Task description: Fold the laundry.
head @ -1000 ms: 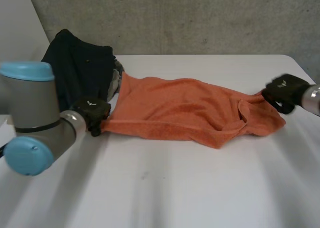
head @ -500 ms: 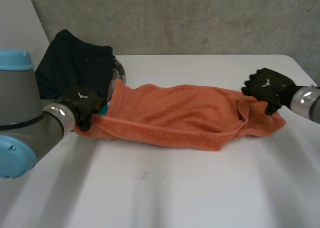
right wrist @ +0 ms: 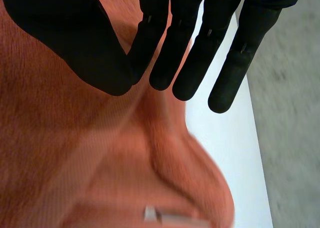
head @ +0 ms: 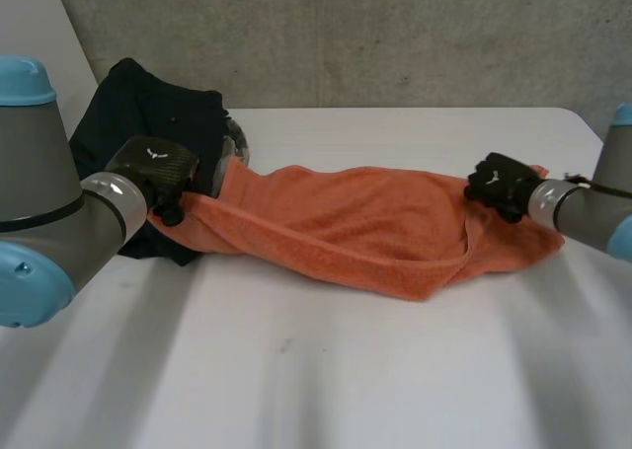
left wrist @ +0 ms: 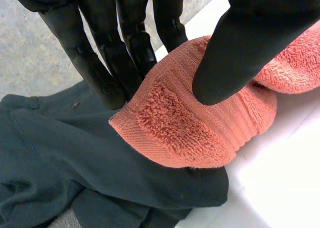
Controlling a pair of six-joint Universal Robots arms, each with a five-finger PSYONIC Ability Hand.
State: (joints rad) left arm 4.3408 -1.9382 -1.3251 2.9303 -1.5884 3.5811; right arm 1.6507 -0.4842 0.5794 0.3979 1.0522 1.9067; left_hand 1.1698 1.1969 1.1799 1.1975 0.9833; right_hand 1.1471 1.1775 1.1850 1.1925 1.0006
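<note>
Across the middle of the white desk (head: 326,370) lies the orange towel (head: 365,227), drawn out long between the two hands, its near edge sagging in a loose fold. At its left end the left hand (head: 153,171) grips a corner, and that corner sits over the edge of a dark heap of clothing (head: 148,118) piled at the desk's back left.

Seen from the left wrist, the thumb presses down on the towel's hemmed corner while the fingers (left wrist: 105,67) stand behind it, so the cloth is pinched between them. The dark clothing spreads out beneath the corner.

At the towel's right end the right hand (head: 502,185) is moving quickly over the far edge, with the cloth bunched below and beside it. From the right wrist, its fingers are nearly straight and the thumb tip meets the first of them, with a ridge of the towel's hem running up into that pinch. A small pale label (right wrist: 152,214) shows on the towel under the palm, and bare desk lies just beyond the fingertips.
</note>
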